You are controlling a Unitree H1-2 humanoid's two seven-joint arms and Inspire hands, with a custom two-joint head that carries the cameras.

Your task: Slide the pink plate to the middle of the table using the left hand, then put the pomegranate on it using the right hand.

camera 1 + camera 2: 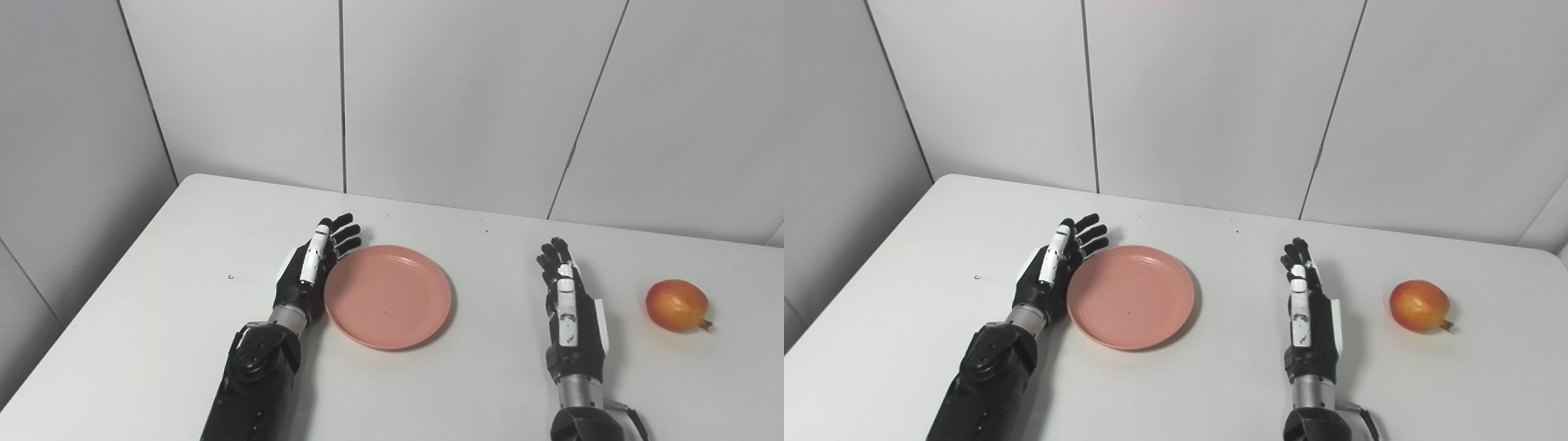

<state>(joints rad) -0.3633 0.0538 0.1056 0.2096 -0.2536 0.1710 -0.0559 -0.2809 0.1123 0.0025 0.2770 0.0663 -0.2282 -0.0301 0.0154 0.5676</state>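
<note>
A pink plate (388, 295) lies flat on the white table (153, 294), a little left of the middle. My left hand (312, 263) stands on edge against the plate's left rim, open, fingers straight and pointing away. A red-yellow pomegranate (677, 304) sits at the right side of the table. My right hand (569, 300) is open and empty, standing on edge between the plate and the pomegranate, apart from both. The scene shows the same in the right eye view: the plate (1130, 296), the pomegranate (1419, 305).
Grey panelled walls (465, 104) close off the back and left of the table. A small dark speck (230, 277) lies on the table to the left of my left hand.
</note>
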